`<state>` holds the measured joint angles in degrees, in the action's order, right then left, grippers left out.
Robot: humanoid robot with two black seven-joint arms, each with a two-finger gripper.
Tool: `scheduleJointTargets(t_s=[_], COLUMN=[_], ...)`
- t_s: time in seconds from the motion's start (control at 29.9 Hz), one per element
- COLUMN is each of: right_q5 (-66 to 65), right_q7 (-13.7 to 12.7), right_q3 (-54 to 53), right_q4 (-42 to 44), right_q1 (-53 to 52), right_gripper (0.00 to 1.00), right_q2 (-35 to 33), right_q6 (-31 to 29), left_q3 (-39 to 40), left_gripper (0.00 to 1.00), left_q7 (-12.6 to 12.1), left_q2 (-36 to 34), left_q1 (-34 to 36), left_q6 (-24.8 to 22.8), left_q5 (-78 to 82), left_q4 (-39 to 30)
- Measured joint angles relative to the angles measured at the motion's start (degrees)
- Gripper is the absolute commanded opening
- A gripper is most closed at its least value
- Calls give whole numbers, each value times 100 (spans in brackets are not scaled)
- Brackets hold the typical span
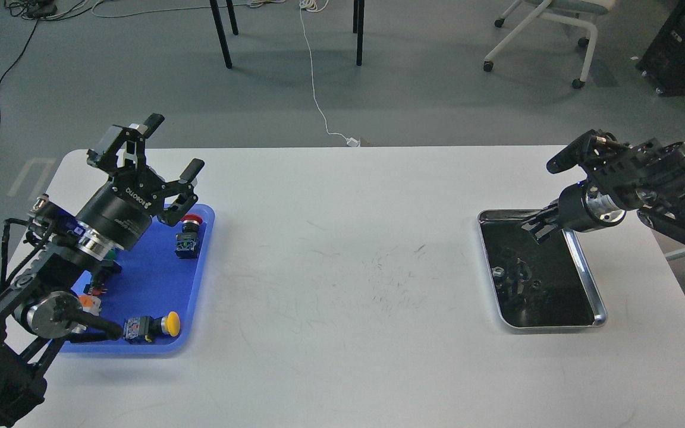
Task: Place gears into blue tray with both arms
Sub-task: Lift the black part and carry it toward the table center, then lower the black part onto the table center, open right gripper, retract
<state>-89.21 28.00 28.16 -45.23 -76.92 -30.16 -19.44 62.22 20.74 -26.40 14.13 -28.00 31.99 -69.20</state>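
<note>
At right of frame, over silver tray (586, 270), right pincer (534, 229) moving off toward blue tray, jaw state unclear; left pincer (173, 145) gaping empty above blue tray (203, 261). Transfer step; right arm moving fast.

Both arms are matte black. The left arm (51, 261) carries a silver wrist ring, a silver disc at one joint, black cables along its side, and white ROBOTIQ lettering on its skeletal-fingered left gripper (167, 148). The right arm (669, 184) shows a silver ring behind its right gripper (536, 229).
</note>
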Motion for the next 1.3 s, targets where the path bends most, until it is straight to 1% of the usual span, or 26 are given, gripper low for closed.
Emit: scheduleJointTargets(t_s=[0.1, 0.2, 0.33, 0.53, 0.64, 0.77, 1.1, 1.3], right_q5=[142, 264, 495, 1058, 1152, 1168, 1257, 1329], right_q7=[-1, -1, -1, 0, 1, -1, -1, -1], right_q3=[-1, 12, 43, 381, 497, 534, 541, 726], right_q4=[-260, -385, -386, -181, -44, 36, 65, 110], right_q1=[-314, -542, -622, -628, -594, -485, -196, -131], right_gripper=[18, 18, 19, 19, 19, 19, 19, 21], right_q2=[10, 312, 1020, 2361, 2825, 2999, 3017, 3017], right_q6=[-20, -26, -33, -34, -28, -1, 78, 146], left_q3=[0, 0, -1, -6, -8, -8, -8, -8], left_gripper=[98, 98, 98, 98, 98, 98, 98, 98], left_q7=[0, 0, 0, 1, 1, 1, 1, 1], left_q2=[-25, -30, -42, -77, -98, -102, -138, -169], left_q1=[1, 2, 3, 0, -16, -18, -62, -76], left_q6=[0, 0, 0, 0, 0, 0, 0, 0], left_q5=[0, 0, 0, 0, 0, 0, 0, 0], left_q4=[-27, -42, -85, -139, -161, -171, -181, -183])
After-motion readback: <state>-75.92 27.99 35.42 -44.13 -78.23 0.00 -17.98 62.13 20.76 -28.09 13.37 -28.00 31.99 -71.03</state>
